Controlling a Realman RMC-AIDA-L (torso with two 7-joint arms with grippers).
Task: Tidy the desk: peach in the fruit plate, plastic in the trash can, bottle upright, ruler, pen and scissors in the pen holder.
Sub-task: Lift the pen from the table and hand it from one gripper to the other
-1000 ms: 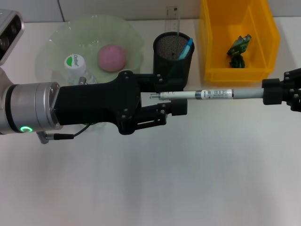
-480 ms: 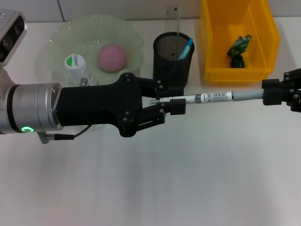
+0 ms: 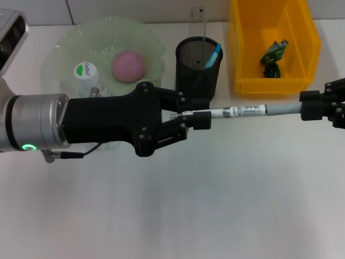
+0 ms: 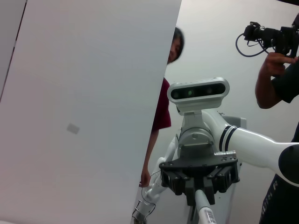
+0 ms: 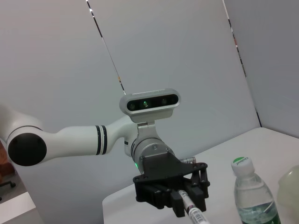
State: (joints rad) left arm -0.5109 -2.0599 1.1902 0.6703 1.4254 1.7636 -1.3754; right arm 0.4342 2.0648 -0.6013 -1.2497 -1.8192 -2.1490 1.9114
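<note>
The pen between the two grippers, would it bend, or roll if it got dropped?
The pen spans straight between left gripper and right gripper without sagging, so probably stiff. Its round, slim barrel would likely roll on the table.

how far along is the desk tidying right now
Looks done: peach in the plate, plastic in the yellow bin, bottle upright, ruler in the holder. In hand: the pen, horizontal between left claw and right claw. Left: putting it in the holder. Scissors aren't visible.
</note>
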